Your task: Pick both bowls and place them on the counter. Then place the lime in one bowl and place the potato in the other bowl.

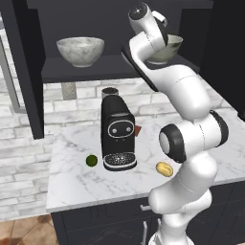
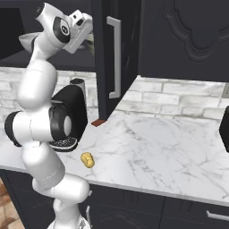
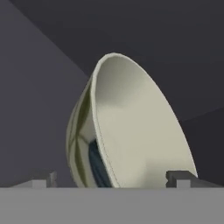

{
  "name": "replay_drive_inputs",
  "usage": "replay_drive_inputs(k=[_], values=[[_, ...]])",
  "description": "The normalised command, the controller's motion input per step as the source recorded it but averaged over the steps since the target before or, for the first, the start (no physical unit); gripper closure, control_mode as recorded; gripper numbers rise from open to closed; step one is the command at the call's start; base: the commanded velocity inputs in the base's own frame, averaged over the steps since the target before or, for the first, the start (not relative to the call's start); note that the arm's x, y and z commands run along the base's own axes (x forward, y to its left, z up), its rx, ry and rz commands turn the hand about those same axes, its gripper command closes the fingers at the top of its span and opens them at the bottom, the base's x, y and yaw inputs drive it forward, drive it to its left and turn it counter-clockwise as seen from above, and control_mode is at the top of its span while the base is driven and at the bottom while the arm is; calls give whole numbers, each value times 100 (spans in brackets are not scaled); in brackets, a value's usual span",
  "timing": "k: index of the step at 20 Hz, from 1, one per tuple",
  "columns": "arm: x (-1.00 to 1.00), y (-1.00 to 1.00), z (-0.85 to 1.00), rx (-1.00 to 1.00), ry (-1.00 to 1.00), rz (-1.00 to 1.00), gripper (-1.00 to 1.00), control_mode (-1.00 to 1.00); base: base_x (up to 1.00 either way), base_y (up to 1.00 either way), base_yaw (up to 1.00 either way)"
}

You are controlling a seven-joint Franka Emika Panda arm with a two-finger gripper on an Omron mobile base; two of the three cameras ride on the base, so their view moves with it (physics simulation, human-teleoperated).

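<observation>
Two bowls on the dark shelf: marbled white bowl at left, nothing inside; olive-beige bowl at right, pale inside bare. Claw open, fingers either side of the olive-beige bowl's rim, not closed on it. One lime, one potato on the desk, flanking one black coffee machine.
</observation>
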Motion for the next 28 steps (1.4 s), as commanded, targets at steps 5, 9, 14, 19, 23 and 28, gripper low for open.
replay_drive_inputs(k=[5, 9, 14, 19, 23, 28], values=[[32, -12, -14, 0, 2, 0, -100, -100, 0, 0, 0], [10, -3, -13, 0, 2, 0, -100, -100, 0, 0, 0], [2, -1, -28, 0, 2, 0, 100, -100, 0, 0, 0], [0, 0, -26, 1, 0, 0, 100, -100, 0, 0, 0], [-12, 1, -24, 0, 0, 0, 100, -100, 0, 0, 0], [-28, 44, -2, 0, 0, 0, 100, -100, 0, 0, 0]])
